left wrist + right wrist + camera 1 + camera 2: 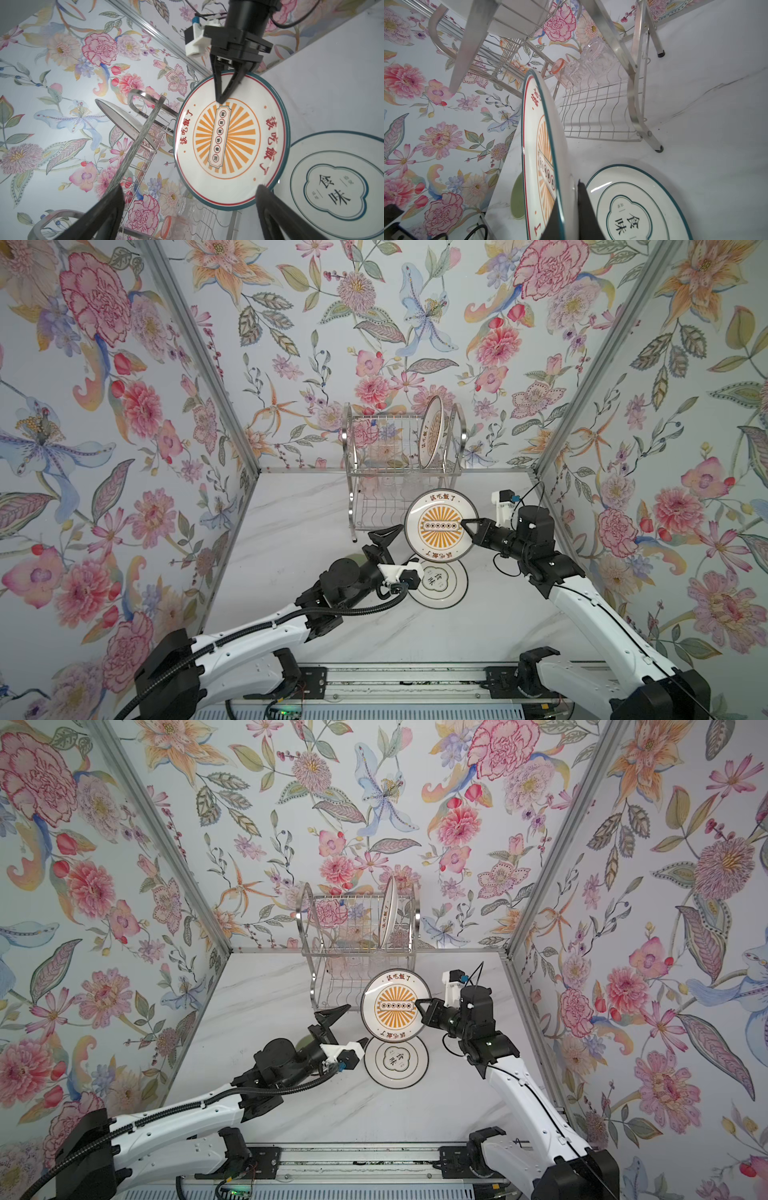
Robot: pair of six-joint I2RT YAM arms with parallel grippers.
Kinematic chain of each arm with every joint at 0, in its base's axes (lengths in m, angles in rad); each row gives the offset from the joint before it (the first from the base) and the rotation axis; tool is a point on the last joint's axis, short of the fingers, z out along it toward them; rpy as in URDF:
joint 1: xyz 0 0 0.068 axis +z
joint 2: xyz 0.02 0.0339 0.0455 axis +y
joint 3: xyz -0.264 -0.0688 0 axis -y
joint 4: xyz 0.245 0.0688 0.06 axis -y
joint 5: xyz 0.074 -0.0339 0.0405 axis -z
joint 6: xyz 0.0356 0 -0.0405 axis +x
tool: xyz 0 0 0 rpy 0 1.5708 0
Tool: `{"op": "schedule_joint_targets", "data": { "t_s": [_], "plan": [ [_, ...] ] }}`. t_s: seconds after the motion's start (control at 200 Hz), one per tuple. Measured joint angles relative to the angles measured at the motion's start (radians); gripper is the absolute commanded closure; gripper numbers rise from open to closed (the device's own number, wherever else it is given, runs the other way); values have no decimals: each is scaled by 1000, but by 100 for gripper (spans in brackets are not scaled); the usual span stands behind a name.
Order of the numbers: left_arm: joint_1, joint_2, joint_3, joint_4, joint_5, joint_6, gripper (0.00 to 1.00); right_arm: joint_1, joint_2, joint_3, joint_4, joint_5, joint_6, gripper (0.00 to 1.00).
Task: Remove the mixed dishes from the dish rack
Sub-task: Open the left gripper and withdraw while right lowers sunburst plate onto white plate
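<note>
Left side of surface (299,531): green bowl under the left gripper, lots of room to pass.
Front middle: flat plate (442,583) lies here, room only above it.
Before the dish rack (347,439): sunburst plate (440,526) hangs upright, blocking the right half.
Top shelf: rack plate (431,432) fills the right end; left slots are free.
Bottom shelf: cups (566,72) lie at the back; front wires are bare.

該吃飯了 in red on sunburst plate (230,141), 食味 on flat plate (336,187)
</note>
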Motion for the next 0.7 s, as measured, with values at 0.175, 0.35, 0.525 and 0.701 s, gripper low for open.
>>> {"op": "schedule_joint_targets", "data": {
  "t_s": [0.175,0.35,0.525,0.701],
  "plan": [
    [3,-87,-19,-16,-39,-170,1,-22,-62,-71,-53,34,-48,100],
    [56,-166,-19,-84,-43,-357,1,-34,-70,-145,-97,38,-69,100],
    [188,-197,-17,-204,50,-533,1,-34,-50,-177,-114,23,-73,100],
    [330,-185,10,-333,189,-644,1,-36,-16,-229,-79,-5,-49,100]
  ]
}}
